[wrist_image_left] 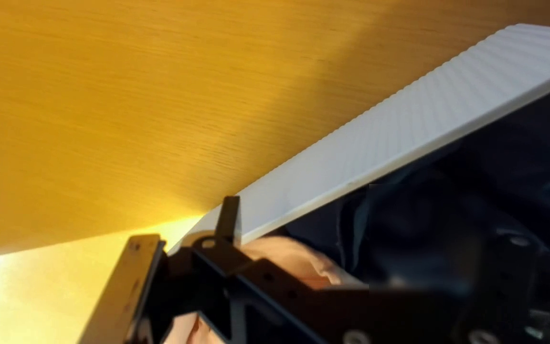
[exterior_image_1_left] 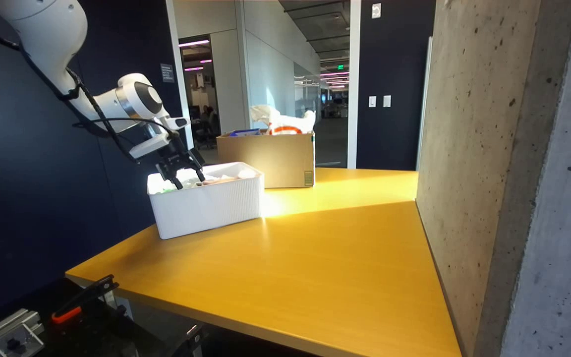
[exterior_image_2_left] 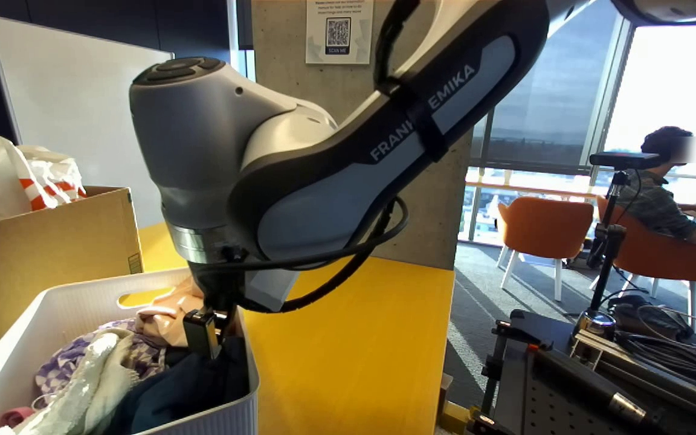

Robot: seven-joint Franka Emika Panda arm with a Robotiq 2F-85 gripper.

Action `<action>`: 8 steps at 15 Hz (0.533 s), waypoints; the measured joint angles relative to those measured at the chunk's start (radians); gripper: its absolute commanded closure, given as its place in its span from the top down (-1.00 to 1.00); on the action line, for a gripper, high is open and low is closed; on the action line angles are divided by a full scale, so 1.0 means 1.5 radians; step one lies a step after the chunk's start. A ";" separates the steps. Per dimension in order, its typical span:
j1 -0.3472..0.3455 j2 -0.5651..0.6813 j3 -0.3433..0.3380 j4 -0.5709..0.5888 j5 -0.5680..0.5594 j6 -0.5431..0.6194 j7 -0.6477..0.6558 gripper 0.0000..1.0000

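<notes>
Big yellow table (exterior_image_1_left: 315,263) holding up brown box (exterior_image_1_left: 265,161). White bin (exterior_image_1_left: 211,210) sitting just beside box, holding heap of cloths (exterior_image_2_left: 103,368). Dark blue cloth (exterior_image_2_left: 182,386) and peach bundle (exterior_image_2_left: 168,315) lying inside. Black claw (exterior_image_1_left: 190,181) hanging over heap near both, fingers (exterior_image_2_left: 200,334) standing wide apart; cannot tell if touching cloth.

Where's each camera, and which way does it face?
An exterior view: set back, facing across the table; arm and gripper show.
An exterior view: close beside the arm, facing cloths; arm and gripper show.
Wrist view: on the wrist, facing table and white bin; gripper shows.
Both exterior views share the white bin, cardboard box and arm.
</notes>
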 measured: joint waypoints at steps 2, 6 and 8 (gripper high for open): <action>-0.001 0.001 0.003 0.007 -0.012 0.000 -0.031 1.00; -0.014 0.011 0.026 0.022 -0.016 0.019 -0.121 1.00; -0.024 0.020 0.040 0.027 -0.016 0.042 -0.160 1.00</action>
